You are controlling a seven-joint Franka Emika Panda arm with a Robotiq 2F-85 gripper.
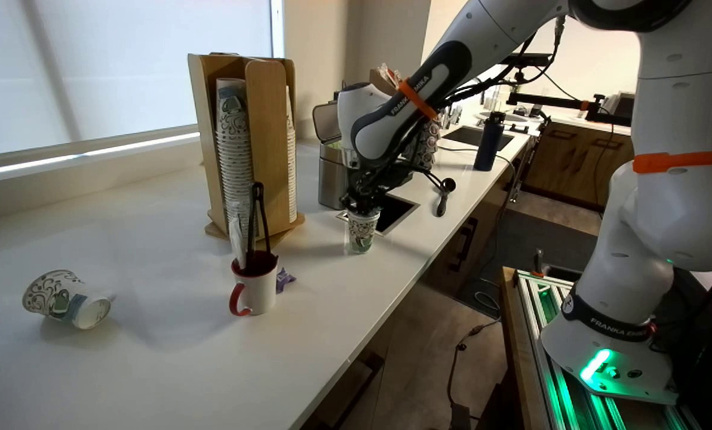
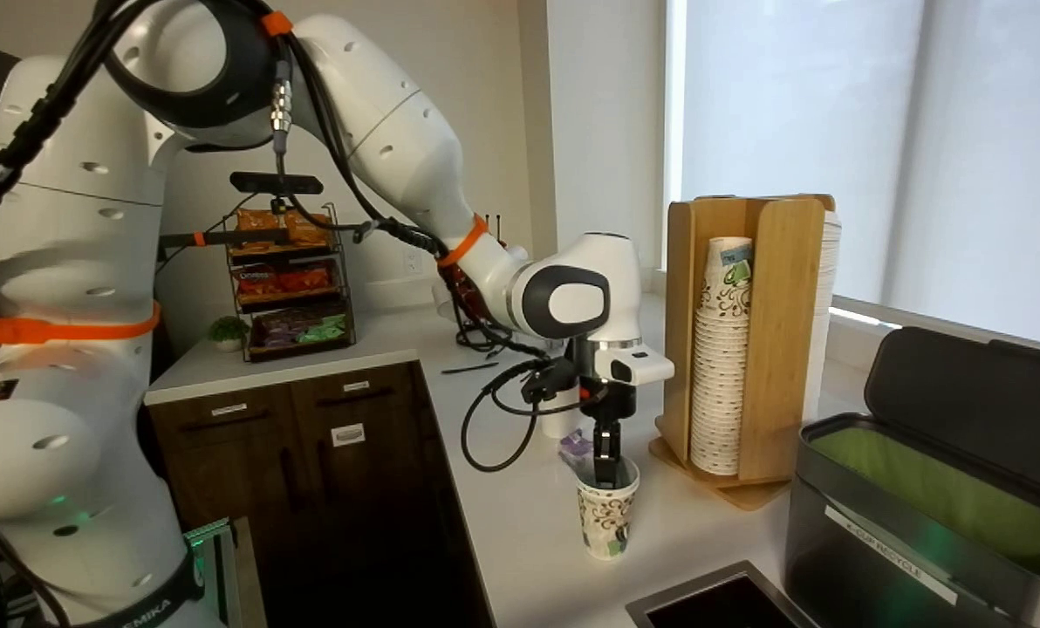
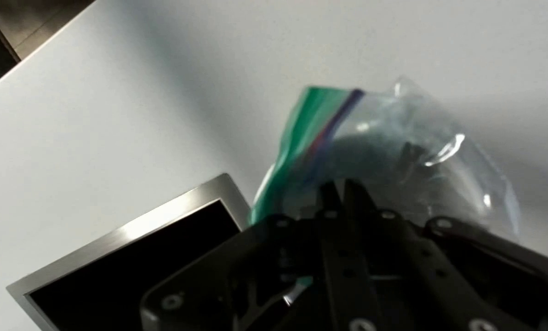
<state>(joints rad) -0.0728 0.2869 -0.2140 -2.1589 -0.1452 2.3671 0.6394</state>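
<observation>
A patterned paper cup (image 1: pixel 362 236) stands upright on the counter, seen in both exterior views. My gripper (image 2: pixel 605 481) points down into its mouth, so the fingertips are partly hidden by the rim there. A clear plastic bag (image 3: pixel 444 179) with a green and blue seal strip lies around the gripper (image 3: pixel 340 186) in the wrist view and covers much of the cup. Only a narrow gap shows between the fingertips, with the clear bag visible in it. How far the bag reaches into the cup is hard to tell.
Beside the cup is a metal-framed dark opening (image 3: pixel 177 211). A wooden cup dispenser (image 1: pixel 266 143) and a recycle bin (image 2: pixel 878 541) with raised lid stand close by. A red-handled mug (image 1: pixel 259 289), a purple wrapper (image 1: pixel 283 279) and a tipped paper cup (image 1: pixel 63 301) are farther along.
</observation>
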